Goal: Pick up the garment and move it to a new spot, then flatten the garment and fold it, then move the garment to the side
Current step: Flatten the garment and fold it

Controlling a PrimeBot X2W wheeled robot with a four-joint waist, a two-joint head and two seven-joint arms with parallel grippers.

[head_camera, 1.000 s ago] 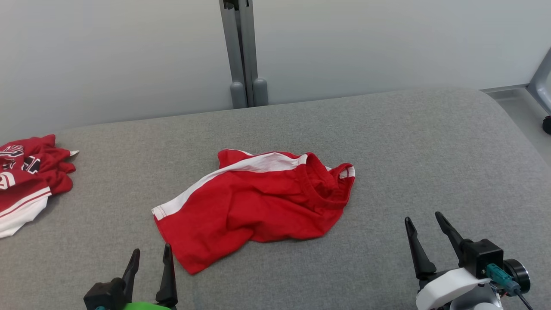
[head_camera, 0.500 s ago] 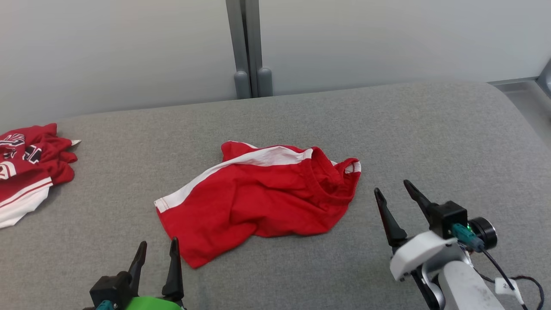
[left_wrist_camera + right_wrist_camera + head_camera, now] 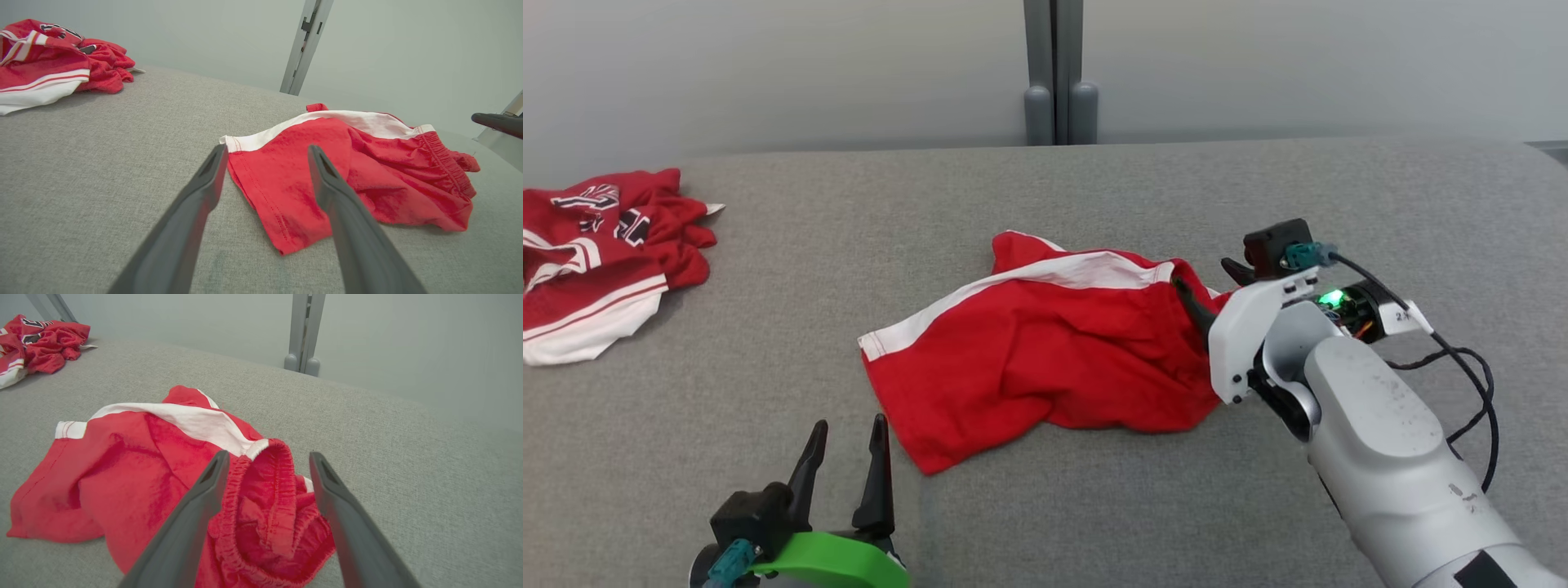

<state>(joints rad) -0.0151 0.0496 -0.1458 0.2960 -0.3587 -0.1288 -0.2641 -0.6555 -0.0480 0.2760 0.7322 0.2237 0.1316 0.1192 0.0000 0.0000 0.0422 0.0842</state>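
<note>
My right tool [image 3: 268, 454], fingers apart, straddles the elastic waist of the red white-banded shorts [image 3: 143, 457]; the crumpled red lettered jersey [image 3: 605, 245] lies far left, nearer my left tool [image 3: 849, 423], also spread.

A pale grey-white wall [image 3: 768, 73] runs behind the desk [image 3: 784, 269], plain and evenly lit. The desk is covered in grey woven cloth (its far edge looks softly rounded). A grey metal post [image 3: 1058, 65] stands against the wall, with two rounded caps at its base.
</note>
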